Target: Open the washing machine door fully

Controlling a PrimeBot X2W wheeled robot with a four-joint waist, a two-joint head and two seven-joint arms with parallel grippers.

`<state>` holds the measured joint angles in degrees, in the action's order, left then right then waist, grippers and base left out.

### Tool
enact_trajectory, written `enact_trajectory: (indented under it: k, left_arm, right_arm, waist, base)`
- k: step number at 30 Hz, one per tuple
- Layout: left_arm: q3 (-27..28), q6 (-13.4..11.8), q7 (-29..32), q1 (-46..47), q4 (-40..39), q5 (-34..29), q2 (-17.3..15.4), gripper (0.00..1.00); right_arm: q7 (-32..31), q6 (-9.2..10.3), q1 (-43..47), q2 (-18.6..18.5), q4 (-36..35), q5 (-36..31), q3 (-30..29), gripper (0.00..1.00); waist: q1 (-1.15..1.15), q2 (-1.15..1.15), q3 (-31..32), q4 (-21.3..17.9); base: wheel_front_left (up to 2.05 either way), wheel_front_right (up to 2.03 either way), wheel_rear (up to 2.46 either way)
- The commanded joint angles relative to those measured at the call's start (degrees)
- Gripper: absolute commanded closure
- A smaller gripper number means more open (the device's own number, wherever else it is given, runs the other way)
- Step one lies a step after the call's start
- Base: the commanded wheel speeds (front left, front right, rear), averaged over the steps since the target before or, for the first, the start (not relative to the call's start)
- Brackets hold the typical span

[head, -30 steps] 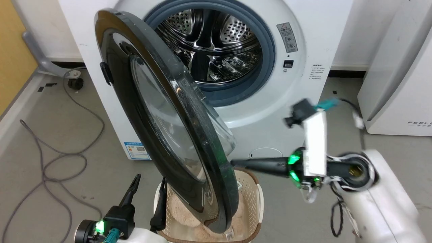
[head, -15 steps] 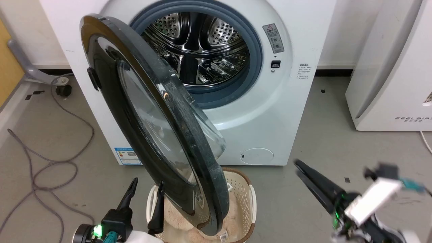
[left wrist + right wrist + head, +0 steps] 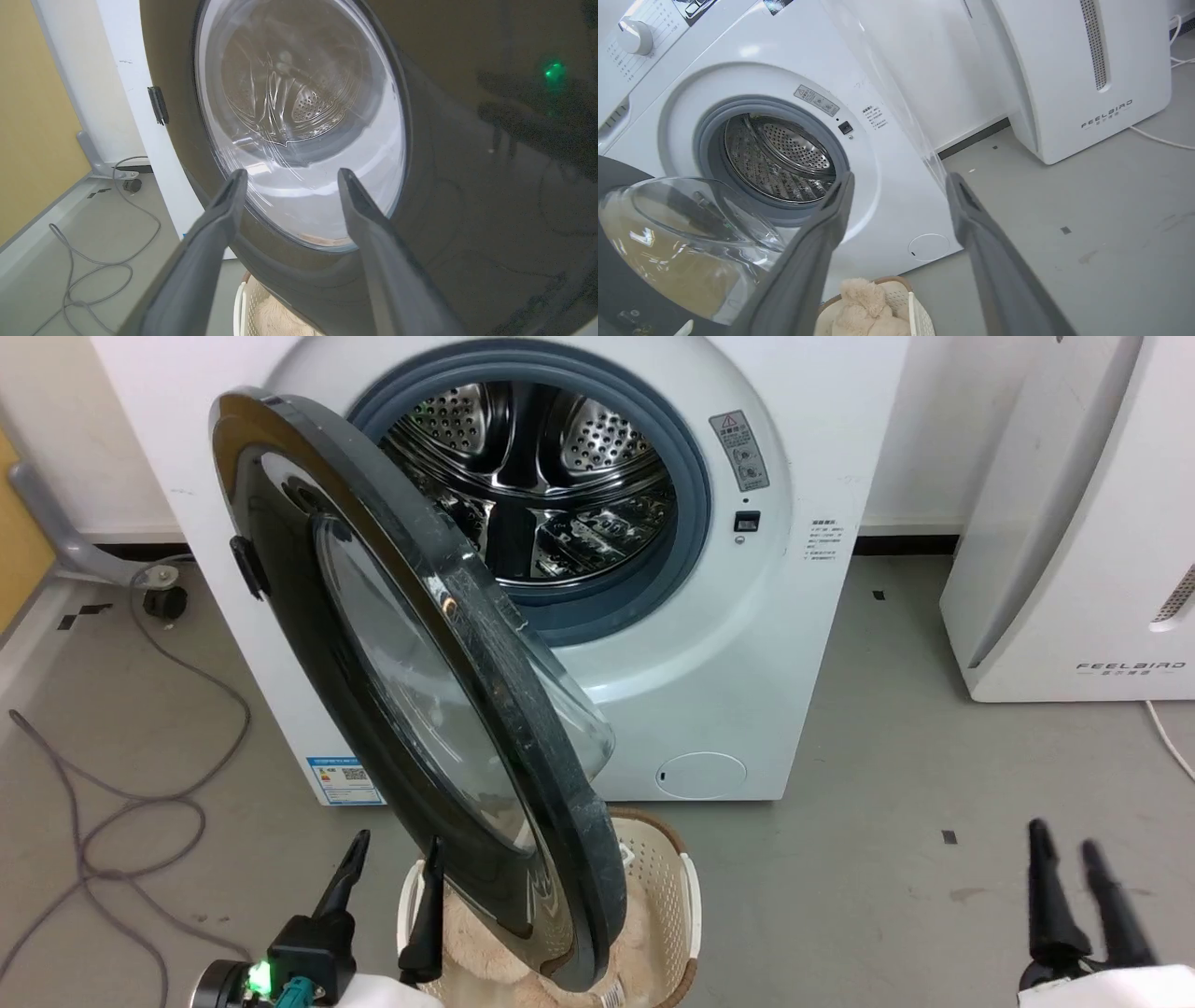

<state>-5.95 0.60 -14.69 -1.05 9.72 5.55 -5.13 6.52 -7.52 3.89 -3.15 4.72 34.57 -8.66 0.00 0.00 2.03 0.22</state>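
1. Left gripper [image 3: 398,840], fingers spread and empty, sits just beside the washing machine door [image 3: 411,681]
2. The door hangs partly open on its left hinge, above a basket [image 3: 686,887]
3. The washing machine [image 3: 747,644] carries a blue label [image 3: 344,780], print too small to read
4. White appliance [image 3: 1055,523] reads FEELBIRD
5. Right gripper [image 3: 1062,837], spread and empty, above the floor

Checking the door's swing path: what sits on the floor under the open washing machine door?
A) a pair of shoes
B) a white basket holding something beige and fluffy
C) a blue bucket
B: the head view shows a white basket with a beige plush item inside, beneath the washing machine door.
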Motion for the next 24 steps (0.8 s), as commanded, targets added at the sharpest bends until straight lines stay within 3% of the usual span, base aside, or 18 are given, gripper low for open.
enact_trajectory:
  k: [1,6,11,16,22,23,24]
  left_arm:
    - [0.3,-0.3,-0.3,-0.4,-0.1,0.2,-0.4,0.00]
    - [0.6,-0.5,-0.3,-0.3,-0.3,0.3,-0.5,0.00]
    - [0.5,-0.6,-0.3,-0.2,-0.2,0.4,-0.5,0.00]
    - [0.3,-0.5,-0.3,0.1,0.2,0.4,-0.5,0.00]
    - [-0.2,-0.3,-0.3,0.2,0.7,0.4,-0.7,0.00]
    - [-0.2,-0.2,-0.3,0.2,0.8,0.4,-0.7,0.30]
    - [-0.3,-0.2,-0.3,0.2,0.8,0.4,-0.8,0.67]
  right_arm:
    - [1.2,0.03,1.0,0.2,-1.3,-2.6,-0.3,0.00]
    - [3.4,0.03,2.5,0.3,-7.5,-17.3,-0.1,0.00]
    - [1.1,0.03,4.8,0.3,-12.4,-28.1,3.2,0.00]
    - [-0.7,0.03,6.8,0.3,-12.7,-33.4,5.7,0.00]
    - [-0.3,0.03,7.0,0.3,-10.2,-33.3,5.9,0.00]
    - [-0.1,0.03,6.9,0.3,-9.9,-33.2,5.9,0.00]
    - [0.0,0.03,6.7,0.3,-9.6,-33.1,5.9,0.00]
  waist:
    - [0.00,0.00,0.0,-0.1]
    - [0.00,0.00,0.0,-0.2]
    - [0.00,0.00,0.0,0.0]
    - [0.00,0.00,-0.1,0.3]
    - [0.00,0.00,-0.1,0.6]
    - [0.00,0.00,-0.2,0.6]
    - [0.00,0.00,-0.2,0.6]
  base:
    - [0.00,0.00,0.00]
    - [0.00,0.00,0.00]
    - [0.00,0.00,0.00]
    - [0.00,0.00,0.00]
    - [0.00,0.00,0.00]
    - [0.00,0.00,0.00]
    - [0.00,0.00,0.00]
